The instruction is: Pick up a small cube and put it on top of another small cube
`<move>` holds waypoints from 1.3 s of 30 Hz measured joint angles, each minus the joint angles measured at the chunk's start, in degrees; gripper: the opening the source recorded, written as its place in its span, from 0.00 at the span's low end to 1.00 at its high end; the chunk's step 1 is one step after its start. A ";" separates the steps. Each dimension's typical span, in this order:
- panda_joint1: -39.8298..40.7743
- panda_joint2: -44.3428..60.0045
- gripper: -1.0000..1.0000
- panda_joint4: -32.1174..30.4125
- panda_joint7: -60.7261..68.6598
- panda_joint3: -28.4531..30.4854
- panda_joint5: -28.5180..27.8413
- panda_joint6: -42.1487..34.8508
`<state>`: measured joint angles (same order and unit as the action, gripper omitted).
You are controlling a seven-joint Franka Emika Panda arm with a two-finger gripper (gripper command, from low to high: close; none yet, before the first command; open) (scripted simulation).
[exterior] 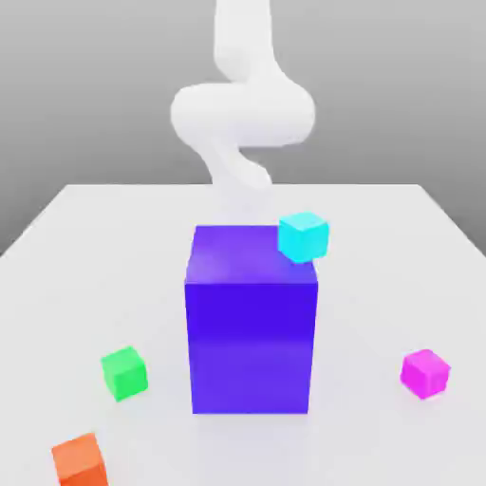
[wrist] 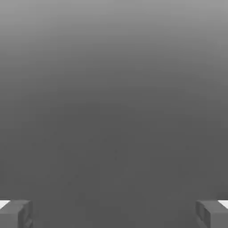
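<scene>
Table (exterior: 85, 247), flat pale grey-white slab, matte, its near edge and both near corners cut off by the exterior view. Arm (exterior: 242, 114) next, smooth white rounded tube curling at 12 o'clock behind the block; its top runs out of the picture and its lower part fades from sight against the pale table above the block. Big blue-purple block (exterior: 251, 323) stands upright mid-table, sharp-edged, slightly glossy, taller than wide; it hides the table behind it. Cyan cube (exterior: 304, 236) at the block's 1 o'clock top corner, overlapping the edge; cannot tell whether it rests on the block or sits on the table behind it. Orange cube (exterior: 80, 461) at 7 o'clock, bottom clipped by the picture edge. Green cube (exterior: 124, 372) at 8 o'clock, near the block's base, apart from it. Small cube (exterior: 424, 372), plain magenta-pink, on the table at 4 o'clock, well apart from the block, touching nothing. Gripper (wrist: 114, 213) in the hand view: two grey blocky fingers (wrist: 15, 213) with pale tips, spread wide, nothing between them, blank grey gradient beyond.
</scene>
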<state>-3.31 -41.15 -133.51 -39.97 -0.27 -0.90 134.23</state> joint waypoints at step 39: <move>-30.72 61.45 0.00 -16.02 63.40 -4.36 -7.86 35.32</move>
<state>-34.03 20.30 -149.53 23.43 -4.63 -8.76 169.55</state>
